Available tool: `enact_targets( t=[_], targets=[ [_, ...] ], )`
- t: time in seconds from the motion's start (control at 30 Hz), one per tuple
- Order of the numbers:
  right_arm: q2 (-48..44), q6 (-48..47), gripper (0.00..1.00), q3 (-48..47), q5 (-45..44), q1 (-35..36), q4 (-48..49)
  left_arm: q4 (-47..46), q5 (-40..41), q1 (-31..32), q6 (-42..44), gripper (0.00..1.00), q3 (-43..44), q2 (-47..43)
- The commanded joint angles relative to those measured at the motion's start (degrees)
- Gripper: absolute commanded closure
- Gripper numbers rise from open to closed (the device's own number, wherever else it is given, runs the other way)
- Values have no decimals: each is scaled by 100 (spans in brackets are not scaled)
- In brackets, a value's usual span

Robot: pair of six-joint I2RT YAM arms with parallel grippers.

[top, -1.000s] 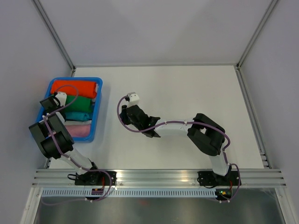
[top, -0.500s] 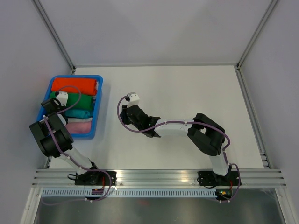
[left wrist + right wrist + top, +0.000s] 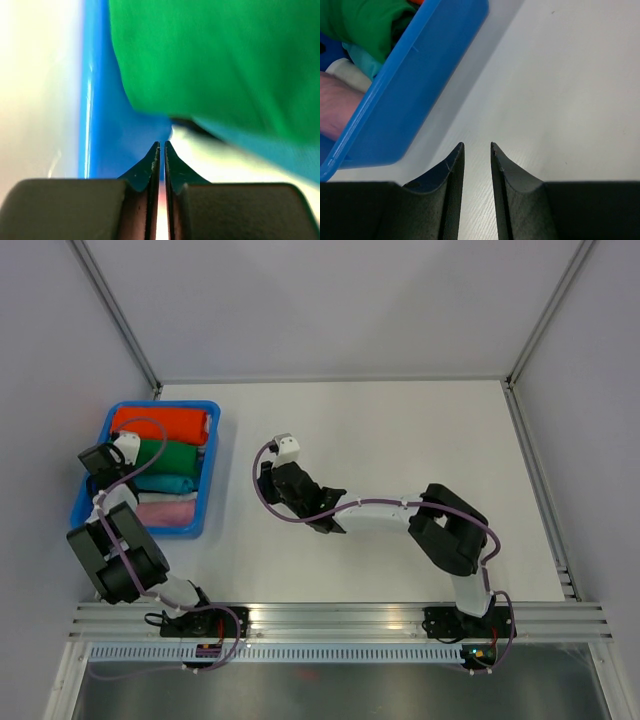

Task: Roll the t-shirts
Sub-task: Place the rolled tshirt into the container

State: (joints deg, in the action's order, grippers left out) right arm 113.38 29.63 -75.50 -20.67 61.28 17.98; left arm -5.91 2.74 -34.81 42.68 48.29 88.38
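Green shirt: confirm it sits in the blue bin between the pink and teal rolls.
One neighbour is wrong. The green shirt sits in the blue bin between the orange roll and the teal roll. The top view shows it.

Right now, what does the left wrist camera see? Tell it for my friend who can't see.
A green t-shirt fills the top right, lying in a blue bin beside a teal cloth. At the bottom, the left gripper points into the bin, its two black fingers almost touching, nothing between them.
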Motion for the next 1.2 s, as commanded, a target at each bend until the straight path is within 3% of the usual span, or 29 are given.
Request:
enact_targets(
  t=[0.0,0.07,0.23,0.33,0.37,0.43,0.47,0.5,0.6,0.67,0.7,0.77,0.83,0.87,1.0,1.17],
  targets=[
    [-422,-159,66,-8,-43,7,-13,1422,227,-44,188,88,224,-539],
    [-588,-194,65,9,-8,-28,-92,1837,61,-35,189,84,259,-1056],
    [-1054,25,58,36,212,-344,-1189,3849,-1503,280,-118,68,803,-2016],
    [-1572,96,53,429,-137,-713,-2032,4352,-1190,1482,-487,66,971,-2307],
    [-1965,96,51,614,-296,-879,-2148,4388,-1014,2208,-775,66,998,-2325],
    [-2415,70,45,1201,-639,-1029,-2438,4406,-873,2871,-1085,66,1007,-2220],
    [-2861,70,42,1387,-893,-1187,-2552,4406,-741,3675,-1312,66,972,-2150],
    [-3092,61,36,1563,-948,-1284,-2789,4406,-462,4066,-1393,64,937,-2097],
    [-3980,43,32,2214,-1123,-1811,-3324,4239,-310,5420,-1534,52,612,-2017],
    [-4619,95,29,2636,-1334,-2196,-3616,4108,-598,5825,-1395,19,261,-2201],
    [-4832,96,27,2750,-1631,-2321,-3965,4029,-834,5862,-1367,1,120,-2324],
    [-5456,61,25,3032,-1913,-2558,-4249,3862,-977,5863,-1271,0,-354,-2754],
    [-6061,148,16,3338,-2380,-2577,-4425,3782,-1030,5863,-1139,0,-879,-3262],
    [-6248,157,2,3454,-2407,-2577,-4417,3747,-1082,5863,-1086,0,-1057,-3457],
    [-6960,236,2,4042,-2530,-2586,-4154,3676,-1355,5863,-1024,0,-1813,-4258],
    [-7129,351,2,4184,-2635,-2586,-4083,3641,-1032,5854,-1367,0,-1911,-4276]
  ],
)
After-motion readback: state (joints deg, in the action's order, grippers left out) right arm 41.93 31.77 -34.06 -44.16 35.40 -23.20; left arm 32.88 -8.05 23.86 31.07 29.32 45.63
